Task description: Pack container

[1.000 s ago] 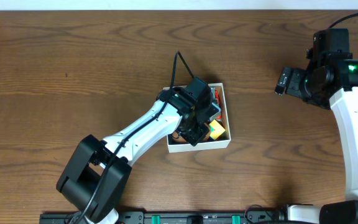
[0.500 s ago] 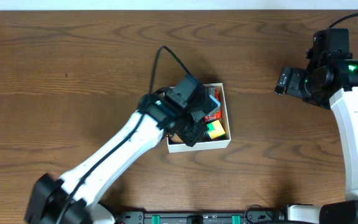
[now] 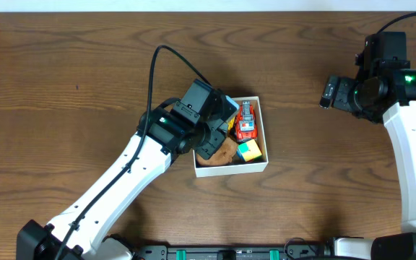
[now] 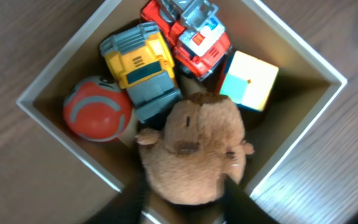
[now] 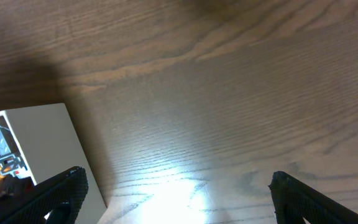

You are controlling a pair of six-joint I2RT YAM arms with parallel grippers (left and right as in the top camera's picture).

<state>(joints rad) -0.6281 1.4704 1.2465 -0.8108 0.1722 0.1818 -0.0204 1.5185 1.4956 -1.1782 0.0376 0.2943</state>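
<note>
Container, mid table, looks packed.
L gripper sits at its 9 o'clock, fingers by the brown plush in what looks like the last gap, 7 o'clock; can't tell if it's squeezing. R gripper, wide apart & empty, waits at 2 o'clock, prob. to stay clear.
</note>
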